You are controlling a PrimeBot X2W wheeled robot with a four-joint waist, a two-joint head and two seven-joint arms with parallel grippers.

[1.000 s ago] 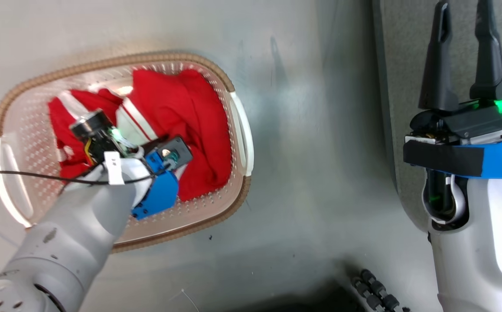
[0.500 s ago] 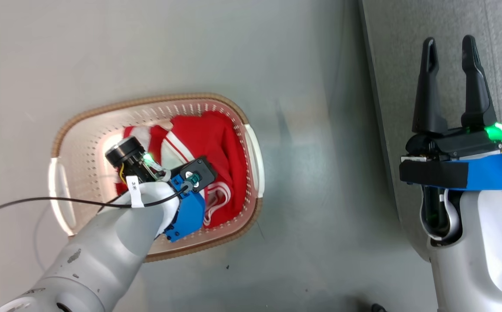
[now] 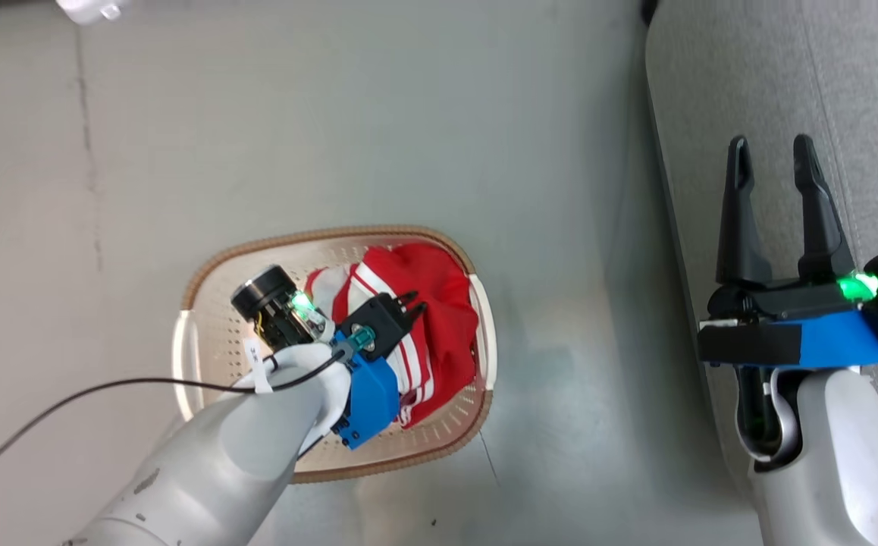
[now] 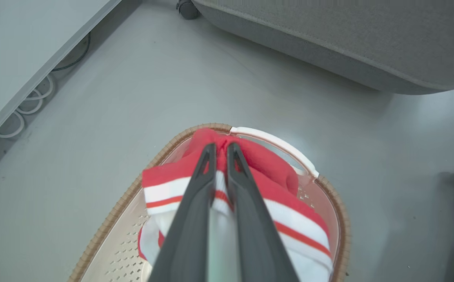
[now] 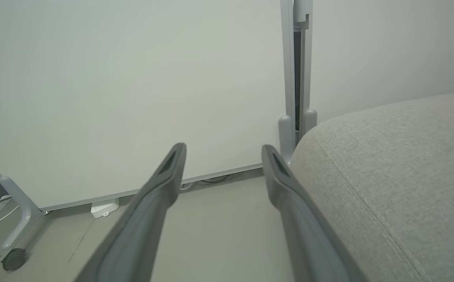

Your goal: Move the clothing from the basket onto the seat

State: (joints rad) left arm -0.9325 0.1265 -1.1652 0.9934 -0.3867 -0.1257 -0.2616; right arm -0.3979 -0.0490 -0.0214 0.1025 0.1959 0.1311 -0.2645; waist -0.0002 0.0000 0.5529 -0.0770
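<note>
- Black cable (image 3: 67, 398) runs in from the left edge of the head view to the wrist of the pale left arm (image 3: 242, 447), which reaches from the near left up over the basket.
- Cream and perforated, with a brown woven-look rim, the basket (image 3: 257, 246) sits on the grey floor (image 3: 333, 114) left of centre. It has a white handle at its left end and another at its right.
- Left gripper (image 4: 221, 154) points down into the basket's right half. Its two dark fingers are drawn almost together — only a thin slit between the tips — and a fold of red fabric is pinched in that slit.
- Clothing (image 3: 443, 318), bright red with white stripes, is bunched around those fingertips and fills the right half of the basket. In the left wrist view it is heaped up near the right handle, with a white-and-red striped band lying under both fingers. Whether any of it has lifted off the basket's bottom I cannot tell.
- Bare floor lies between the basket and the seat, which are well apart.
- Grey upholstered seat (image 3: 757, 91) takes up the right side of the head view, its rounded edge and a stitched seam running from near to far.
- Right gripper (image 3: 770, 152) hovers above the seat's left edge with its fingers pointing far. They are spread wide and hold nothing — in the right wrist view a white wall (image 5: 133, 78) shows between them.
</note>
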